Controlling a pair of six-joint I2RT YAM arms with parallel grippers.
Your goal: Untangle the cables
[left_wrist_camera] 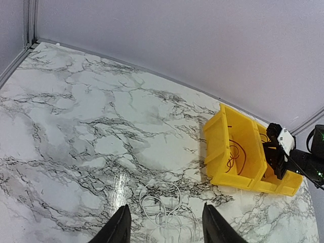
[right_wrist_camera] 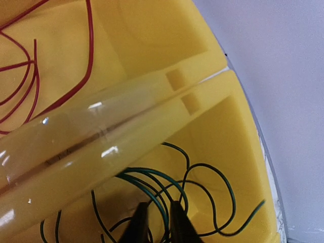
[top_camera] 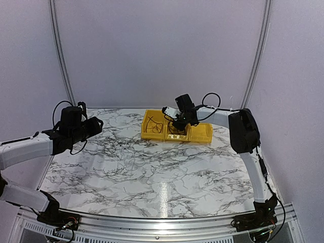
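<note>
green cables (right_wrist_camera: 157,185), thin loops in glossy yellow plastic bin (right_wrist_camera: 238,121)

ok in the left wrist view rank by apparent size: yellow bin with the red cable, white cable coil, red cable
1-2. yellow bin, white cable coil: near alike, coil closer to camera and cropped, so unranked
3. red cable

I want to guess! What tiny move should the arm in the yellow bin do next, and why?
Probably lift the right gripper slightly: its jaws are letting go of the green wire in the yellow bin, so rising should leave it there.
</note>
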